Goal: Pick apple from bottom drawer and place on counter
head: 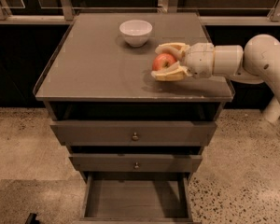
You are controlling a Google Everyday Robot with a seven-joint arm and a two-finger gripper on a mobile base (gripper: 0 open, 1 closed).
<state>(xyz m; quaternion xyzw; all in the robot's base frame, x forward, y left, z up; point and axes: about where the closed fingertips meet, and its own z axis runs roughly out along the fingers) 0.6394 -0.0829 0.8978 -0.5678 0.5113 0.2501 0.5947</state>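
The red apple (162, 61) sits between the two yellowish fingers of my gripper (162, 61), low over the right part of the counter (93, 69). I cannot tell whether it touches the counter. The gripper reaches in from the right on a white arm and is opening around the apple. The bottom drawer (136, 199) stands pulled open below the two brass-knobbed drawers; its plank floor shows nothing on it.
A white bowl (136, 32) stands at the back middle of the counter, just left and behind the gripper. The two upper drawers (134, 134) are shut. A railing and dark glass run behind the cabinet. Speckled floor lies around it.
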